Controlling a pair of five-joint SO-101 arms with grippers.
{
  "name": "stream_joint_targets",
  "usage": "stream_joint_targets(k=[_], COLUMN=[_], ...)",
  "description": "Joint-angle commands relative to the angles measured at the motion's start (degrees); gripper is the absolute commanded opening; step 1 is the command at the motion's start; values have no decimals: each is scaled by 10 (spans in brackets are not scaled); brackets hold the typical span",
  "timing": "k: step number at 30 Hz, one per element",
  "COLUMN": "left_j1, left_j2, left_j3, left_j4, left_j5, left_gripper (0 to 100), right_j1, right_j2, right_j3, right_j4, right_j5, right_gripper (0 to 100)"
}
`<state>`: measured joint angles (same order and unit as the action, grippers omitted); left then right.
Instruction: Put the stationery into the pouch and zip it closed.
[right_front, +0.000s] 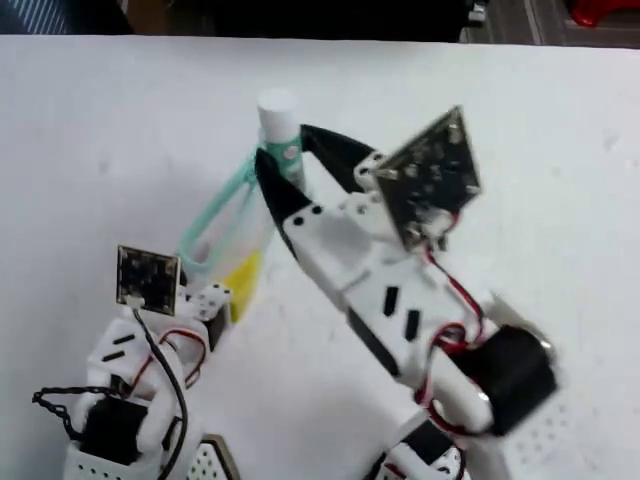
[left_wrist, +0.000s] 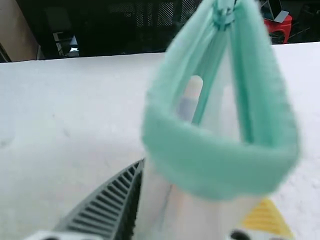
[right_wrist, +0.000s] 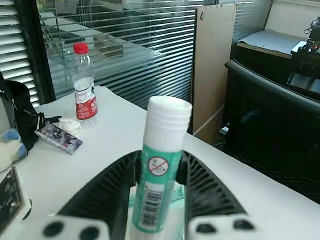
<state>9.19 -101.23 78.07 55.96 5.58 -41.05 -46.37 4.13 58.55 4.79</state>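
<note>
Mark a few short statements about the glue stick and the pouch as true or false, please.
1. The right pincer grips the glue stick. True.
2. The glue stick has a red cap. False: the cap is white.
3. The pouch is zipped closed. False: its mouth gapes open.
4. The pouch is edged in mint green. True.
5. The glue stick lies flat. False: it stands upright in the pincer.

Left gripper (right_front: 226, 296): low by the table, pinched on the pouch (left_wrist: 220, 170).
Right gripper (right_front: 283, 148): extended forward, fingers clamped around the glue stick (right_wrist: 162, 125).
</note>
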Motion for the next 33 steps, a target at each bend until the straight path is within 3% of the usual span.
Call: stream_joint_targets(k=[1, 4, 8, 15, 22, 33], left_j1=[8, 8, 8, 4, 7, 7], left_j2=[8, 8, 9, 9, 9, 7], left_j3=[-24, -24, -24, -23, -23, -18], left_j4=[5, 5, 4, 2, 4, 0], left_j5=[8, 7, 6, 6, 5, 5], left_gripper=[297, 297, 297, 297, 297, 297], right_j1=[-25, -58, -84, -84, -82, -73], right_j2=[-45, -89, -82, -21, -13, -13], right_j3=[103, 173, 192, 247, 308, 342], right_j4=[-114, -203, -215, -229, -348, -422], right_j5=[-20, -18, 3, 0, 4, 4], right_gripper=[16, 15, 15, 16, 16, 16])
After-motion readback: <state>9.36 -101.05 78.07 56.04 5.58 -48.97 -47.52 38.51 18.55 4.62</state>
